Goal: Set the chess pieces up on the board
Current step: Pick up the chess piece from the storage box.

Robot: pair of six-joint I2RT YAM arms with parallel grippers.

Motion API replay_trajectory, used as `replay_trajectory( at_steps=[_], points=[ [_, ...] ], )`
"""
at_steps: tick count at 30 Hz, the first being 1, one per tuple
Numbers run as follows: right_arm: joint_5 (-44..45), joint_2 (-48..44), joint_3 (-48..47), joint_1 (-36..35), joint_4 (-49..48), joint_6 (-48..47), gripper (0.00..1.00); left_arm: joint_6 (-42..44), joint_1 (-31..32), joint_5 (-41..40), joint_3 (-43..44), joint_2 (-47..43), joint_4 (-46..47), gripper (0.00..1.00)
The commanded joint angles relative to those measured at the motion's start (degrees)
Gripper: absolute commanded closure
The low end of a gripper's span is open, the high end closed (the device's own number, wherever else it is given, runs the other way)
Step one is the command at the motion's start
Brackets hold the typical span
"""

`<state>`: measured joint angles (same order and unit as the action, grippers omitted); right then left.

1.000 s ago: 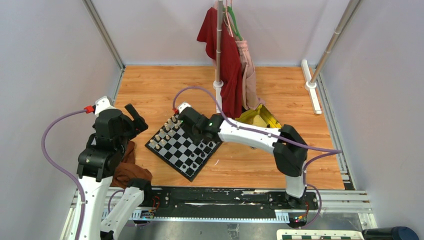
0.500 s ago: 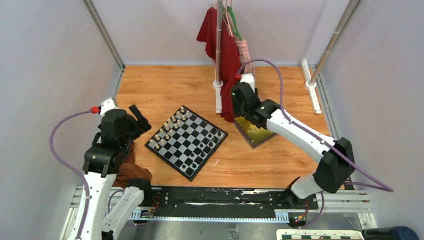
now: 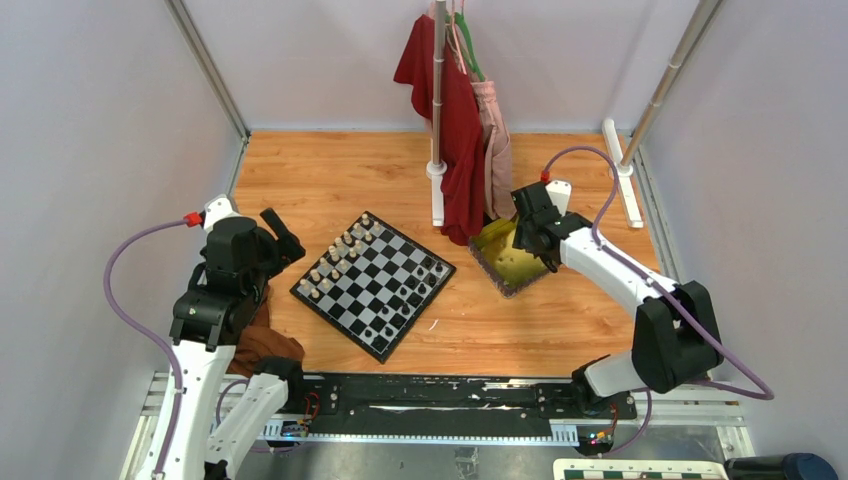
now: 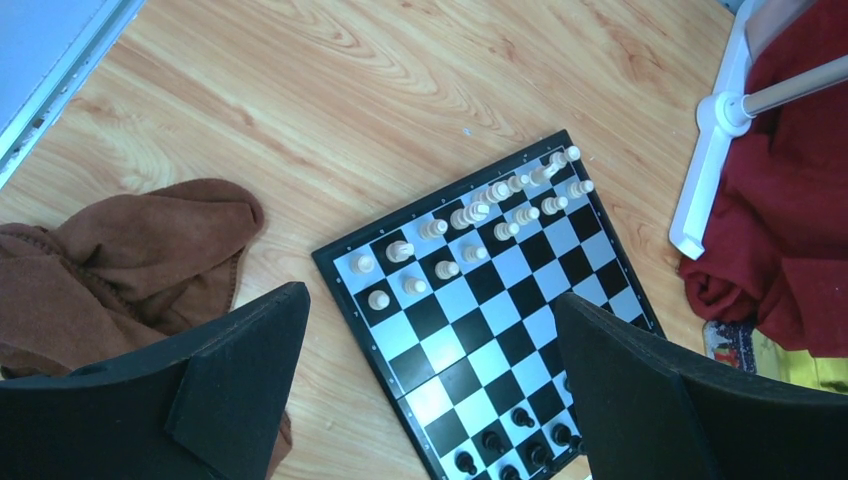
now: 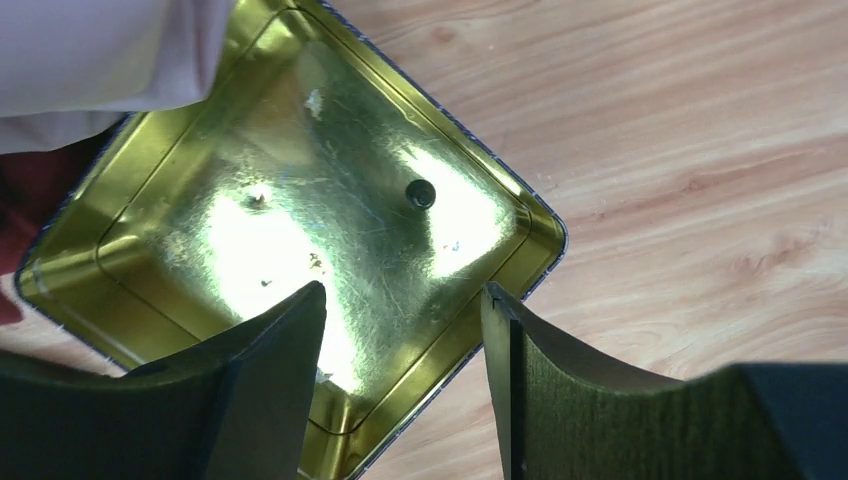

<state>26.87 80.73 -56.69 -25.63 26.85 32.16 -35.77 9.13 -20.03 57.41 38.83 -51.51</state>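
Gold is filling my right wrist camera: the shiny tray (image 5: 250, 250) is lying right under my right pincer (image 5: 402, 300), whose two dark fingers are standing well apart with nothing between them. One small black piece (image 5: 421, 193) is sitting alone on the tray floor, a detail the overhead camera is not resolving. The overhead view is giving what that wrist cannot: my right arm is reaching far forward from its base, elbow sticking out to the right, wrist dipping over the tray beside the hanging red garment (image 3: 455, 120). My left wrist camera is looking down on the board (image 4: 490, 300), which is lying turned like a diamond on the wooden table (image 4: 330, 90). The cream pieces (image 4: 480, 215) are crowding two rows along one edge and black pieces (image 4: 515, 440) are showing at the opposite edge. A brown cloth (image 4: 120, 250), half hidden by my arm from above, is lying just left of the board. My left pincer (image 4: 430, 300) is hanging raised at the board's left side, fingers spread wide and gripping nothing, its arm rising steeply from the near-left base.
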Motion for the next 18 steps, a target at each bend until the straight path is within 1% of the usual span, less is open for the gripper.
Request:
replay_trajectory(
  at_steps=[1, 6, 18],
  points=[
    [-2.6, -0.3, 1.9, 3.4, -0.9, 4.8, 0.38, -0.2, -0.4, 0.1, -0.9, 0.3, 1.0, 0.00],
    [-4.5, 2.4, 2.0, 5.4, -2.1, 5.6, 0.40, -0.1, -0.4, -0.1, -1.0, 0.4, 1.1, 0.00],
    [-5.1, 8.8, 1.3, 7.7, -5.0, 5.8, 0.46, 0.3, -0.4, -0.7, -1.8, 0.9, 1.3, 0.00]
  ],
)
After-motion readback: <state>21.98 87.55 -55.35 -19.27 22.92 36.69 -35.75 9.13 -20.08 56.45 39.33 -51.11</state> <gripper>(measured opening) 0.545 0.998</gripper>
